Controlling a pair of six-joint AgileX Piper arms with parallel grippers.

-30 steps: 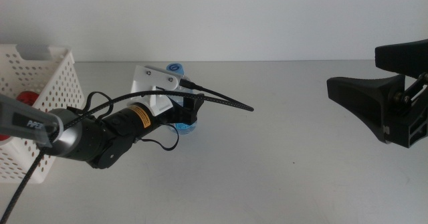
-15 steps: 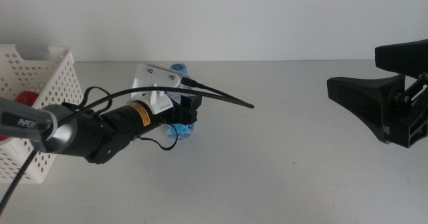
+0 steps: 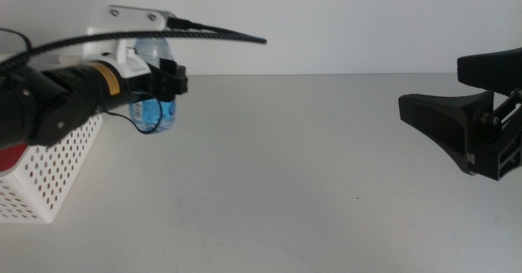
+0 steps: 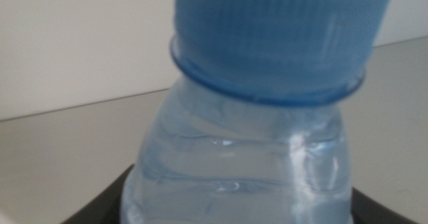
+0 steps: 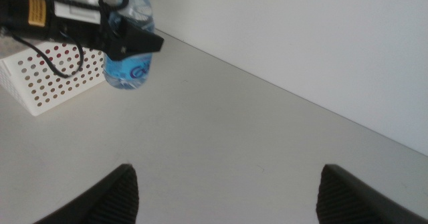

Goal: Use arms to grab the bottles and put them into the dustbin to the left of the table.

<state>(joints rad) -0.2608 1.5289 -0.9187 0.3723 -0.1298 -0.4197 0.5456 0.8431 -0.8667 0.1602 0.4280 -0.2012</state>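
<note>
Off-white and matte, the table (image 3: 310, 175) spreads out plain beneath me, with a pale wall behind it. Taking the dustbin (image 3: 49, 171) as my landmark, nearest the camera is its white perforated side, standing at the table's left end; a patch of red shows at its near left edge, though I cannot tell what it is. Just past the dustbin's far right corner, above the table, my left gripper (image 3: 167, 85) is clamped on the water bottle (image 3: 155, 102), jaws pressing its sides and holding it upright in the air. My left wrist camera is right on top of it: a ribbed blue cap (image 4: 281, 23) with a blue collar ring, then a clear ridged shoulder with water inside. From my right wrist the same bottle (image 5: 129, 57) shows a blue label with white lettering around its lower half, and it hangs beside the dustbin's (image 5: 47, 77) corner, clear of the tabletop.

Well apart from the dustbin, at the table's opposite end, my right gripper (image 5: 224, 190) waits above the bare surface with its two dark jaws spread wide, nothing between them. In the middle view it (image 3: 457, 126) sits at the right edge.

By count: one water bottle, one dustbin, two grippers.
</note>
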